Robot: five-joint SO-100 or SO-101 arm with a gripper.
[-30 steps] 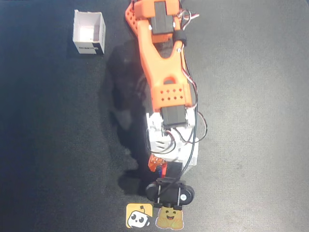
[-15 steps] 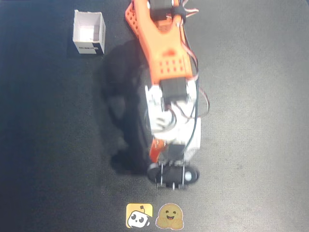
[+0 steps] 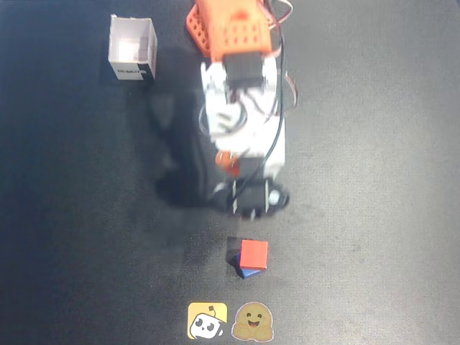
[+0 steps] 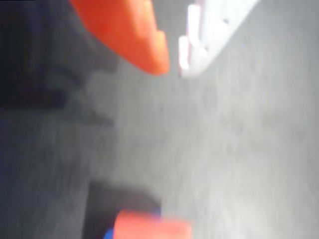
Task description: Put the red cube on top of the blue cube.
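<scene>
— Overhead view: where did the arm [image 3: 241, 86] and gripper [image 4: 173, 67] stand?
— Gripper empty, fingertips almost together, narrow gap.
— And the cubes?
— Red cube [image 3: 254, 254] sat atop blue cube [image 3: 249, 272], just beyond the fingertips, untouched.

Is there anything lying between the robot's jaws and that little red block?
Nothing visible. In the overhead view only bare dark table separates the gripper from the small matte red cube, which already sits on the small matte blue cube.
</scene>
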